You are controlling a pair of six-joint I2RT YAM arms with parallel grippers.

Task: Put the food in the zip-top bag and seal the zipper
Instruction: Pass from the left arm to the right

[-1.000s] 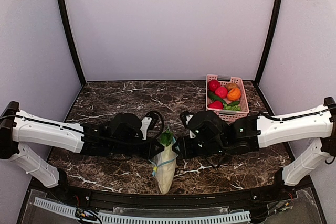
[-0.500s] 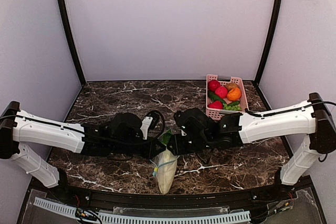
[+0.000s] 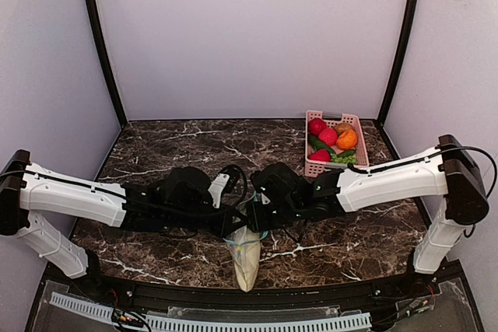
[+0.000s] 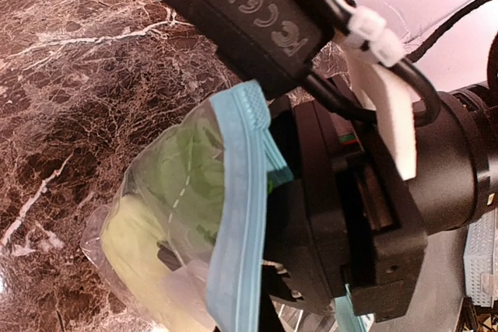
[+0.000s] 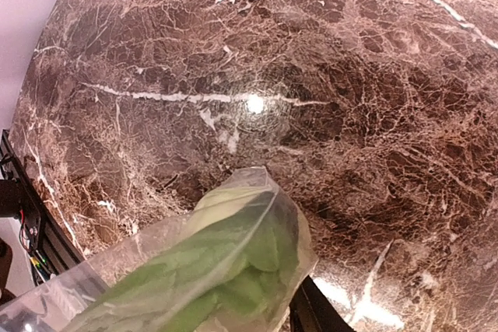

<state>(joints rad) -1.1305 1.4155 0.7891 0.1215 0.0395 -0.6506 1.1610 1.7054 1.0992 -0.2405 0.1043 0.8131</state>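
Note:
The zip-top bag lies at the table's near edge with its mouth held up between the two grippers. Inside it are the leafy green vegetable and the pale gourd; the leaf also shows in the right wrist view. The teal zipper runs along the mouth. My left gripper is shut on the mouth's left end. My right gripper is pinched on the zipper right beside it; one black finger shows by the bag. A dark-green pepper and green grapes lie in the basket.
A pink basket stands at the back right, also holding red and orange toy produce. The right gripper's black body and camera crowd close against the left wrist. Dark posts and pale walls ring the marble table.
My right gripper has slid left along the bag's mouth until it sits against the left gripper. The leaf tip that stuck out is now covered. The bag has shifted slightly nearer.

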